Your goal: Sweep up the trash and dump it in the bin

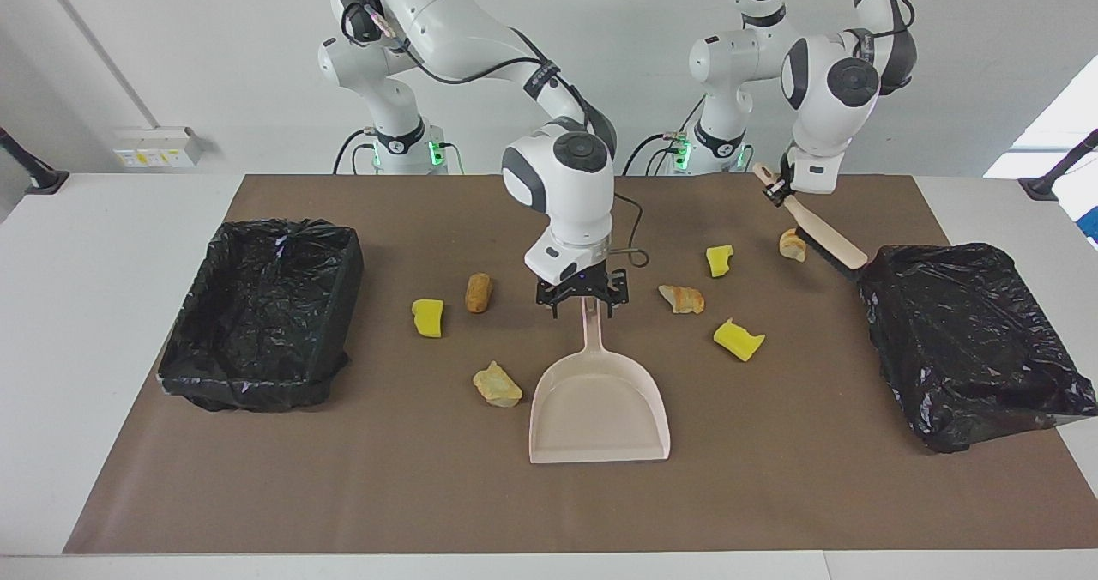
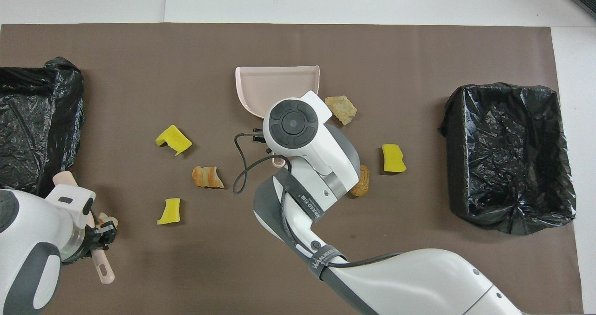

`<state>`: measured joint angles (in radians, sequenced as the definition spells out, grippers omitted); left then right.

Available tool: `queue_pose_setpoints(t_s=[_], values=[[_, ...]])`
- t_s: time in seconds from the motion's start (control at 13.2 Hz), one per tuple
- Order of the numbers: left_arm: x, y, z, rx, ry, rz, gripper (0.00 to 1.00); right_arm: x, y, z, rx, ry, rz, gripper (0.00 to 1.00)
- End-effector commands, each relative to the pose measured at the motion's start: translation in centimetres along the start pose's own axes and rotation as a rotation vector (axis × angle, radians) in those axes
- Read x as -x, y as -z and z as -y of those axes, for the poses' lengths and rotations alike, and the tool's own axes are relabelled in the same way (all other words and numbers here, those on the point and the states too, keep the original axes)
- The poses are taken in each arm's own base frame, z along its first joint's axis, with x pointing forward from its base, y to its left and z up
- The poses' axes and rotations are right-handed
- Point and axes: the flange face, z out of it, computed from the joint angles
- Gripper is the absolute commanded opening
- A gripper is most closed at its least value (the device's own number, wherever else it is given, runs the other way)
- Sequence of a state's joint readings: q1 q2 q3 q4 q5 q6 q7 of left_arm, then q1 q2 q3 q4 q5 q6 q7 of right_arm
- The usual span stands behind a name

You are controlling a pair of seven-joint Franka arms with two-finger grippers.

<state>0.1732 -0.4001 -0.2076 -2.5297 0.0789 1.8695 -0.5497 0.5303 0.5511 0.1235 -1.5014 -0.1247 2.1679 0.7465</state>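
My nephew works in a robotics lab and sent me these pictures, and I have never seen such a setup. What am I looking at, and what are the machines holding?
These are two white robot arms at a table covered by a brown mat. One picture faces them from across the table; the other looks down from above their own end. The left gripper is shut on a beige brush, held in the air near one black-lined bin. The right gripper hangs open over the handle of a beige dustpan lying flat mid-table; it has not gripped it. Seven bits of trash lie scattered on the mat: three yellow chunks and four bread-like pieces. A second bin sits at the right arm's end.
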Motion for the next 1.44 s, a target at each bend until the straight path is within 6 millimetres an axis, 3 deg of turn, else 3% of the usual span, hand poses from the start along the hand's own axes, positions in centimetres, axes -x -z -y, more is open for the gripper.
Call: queue_pose_setpoints(t_s=[0.0,0.15,0.3,0.45,0.53,0.6,0.76,0.83,1.06,1.21,1.36], values=[[-0.4,-3.5,1.4,-0.040,0.001,0.058,0.00,-0.2,-0.4,1.0,0.016,0.013,-0.032,1.00],[0.4,-5.3,2.1,-0.053,-0.008,0.094,0.00,0.1,-0.4,1.1,0.032,0.027,-0.027,1.00],[0.9,-5.6,2.4,-0.064,-0.043,0.120,0.00,0.4,-0.2,1.2,0.057,0.056,-0.040,0.76],[1.2,-5.4,1.7,-0.068,-0.076,0.112,0.00,0.3,-0.2,1.1,0.070,0.077,-0.051,0.47],[1.3,-5.3,0.8,-0.068,-0.106,0.099,0.00,0.1,-0.2,0.9,0.068,0.079,-0.057,0.28],[1.7,-5.3,-0.8,-0.067,-0.142,0.087,0.00,0.2,-0.1,1.1,0.075,0.117,-0.063,0.00],[1.2,-5.6,-3.1,-0.013,-0.171,0.043,0.00,0.5,0.3,1.4,0.089,0.192,-0.068,0.00],[1.3,-5.3,-5.7,0.019,-0.203,0.046,0.00,0.3,0.3,1.2,0.084,0.195,-0.072,0.00],[1.1,-2.8,-10.9,0.073,-0.279,0.031,0.00,0.3,2.8,1.2,0.066,0.410,-0.083,0.00],[1.8,-1.7,-13.9,0.098,-0.335,-0.006,0.00,-0.3,5.0,-0.5,0.076,0.527,-0.072,0.00],[2.5,-1.3,-14.8,0.093,-0.406,-0.017,0.00,-0.3,7.2,-2.3,0.044,0.718,0.002,0.00]])
